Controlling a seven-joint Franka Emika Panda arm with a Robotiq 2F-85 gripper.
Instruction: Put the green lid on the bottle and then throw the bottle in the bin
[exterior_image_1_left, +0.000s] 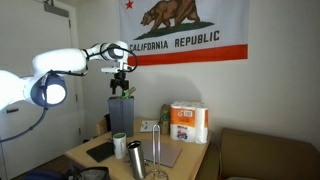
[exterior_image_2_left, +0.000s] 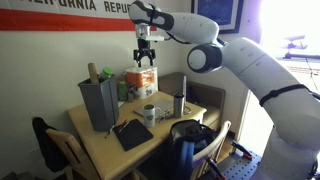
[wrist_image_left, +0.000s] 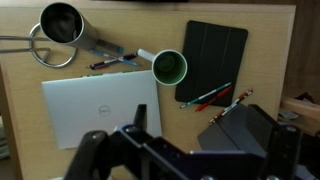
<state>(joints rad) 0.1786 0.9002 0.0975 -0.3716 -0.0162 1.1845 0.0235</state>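
My gripper (exterior_image_1_left: 120, 82) (exterior_image_2_left: 144, 58) hangs high above the table, open, with nothing between its fingers. In the wrist view only its dark body and fingers (wrist_image_left: 92, 150) fill the lower edge. The bin (exterior_image_1_left: 121, 110) (exterior_image_2_left: 99, 104) (wrist_image_left: 250, 130), a tall dark box, stands at the table's back edge, roughly below the gripper. A small dark-green shape (exterior_image_2_left: 122, 90) between the bin and the paper-towel pack looks like the bottle; it is too small to tell for sure. The green lid seems to show at the top of the bin.
On the wooden table (wrist_image_left: 20, 120) lie a grey laptop (wrist_image_left: 100, 105), a black tablet (wrist_image_left: 212, 58) and several pens (wrist_image_left: 205, 97). A steel tumbler (wrist_image_left: 62, 22), a white cup with a green band (wrist_image_left: 170, 66) and a wire stand (exterior_image_1_left: 158, 150) stand there. The paper-towel pack (exterior_image_1_left: 188, 122) is at the back.
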